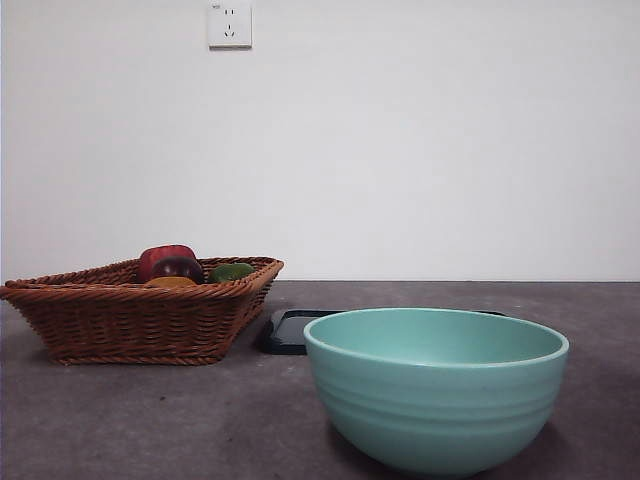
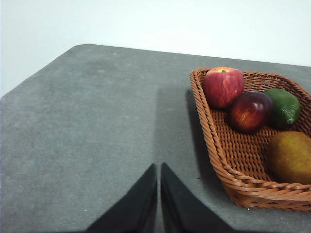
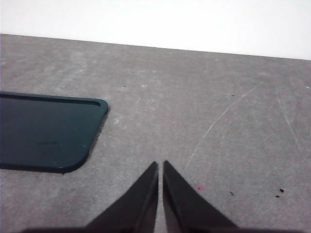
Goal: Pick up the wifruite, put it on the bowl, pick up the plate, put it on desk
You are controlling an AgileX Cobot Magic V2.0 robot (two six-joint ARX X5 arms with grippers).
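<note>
1. While both arms wait out of the front view, the desk (image 1: 120, 420) carries three items: a wicker basket (image 1: 130, 320), a dark flat plate (image 1: 290, 330) and a teal bowl (image 1: 436, 385).
2. Bowl: deep, round, faintly ribbed outside, standing upright nearest the front camera; nothing shows above its rim.
3. Plate: dark, flat, with rounded corners, lying on the desk behind the bowl and just beside the basket. The right wrist view shows two corners of it (image 3: 48, 133).
4. Basket: brown wicker, with low sloping walls (image 2: 214, 141), holding four fruits.
5. Orange-brown fruit (image 2: 290, 156): oval, lying in the basket near one wall, apart from the other three. From the front only its top shows (image 1: 170, 282).
6. Red apple (image 2: 223, 86), dark red-purple fruit (image 2: 250, 110) and green fruit (image 2: 285, 107): grouped close together at the basket's far end.
7. Left gripper (image 2: 159, 167): clenched, jaws nearly touching, nothing between them, over bare desk beside the basket.
8. Right gripper (image 3: 160, 165): clenched, jaws nearly touching, nothing held, over bare desk beside the plate.
</note>
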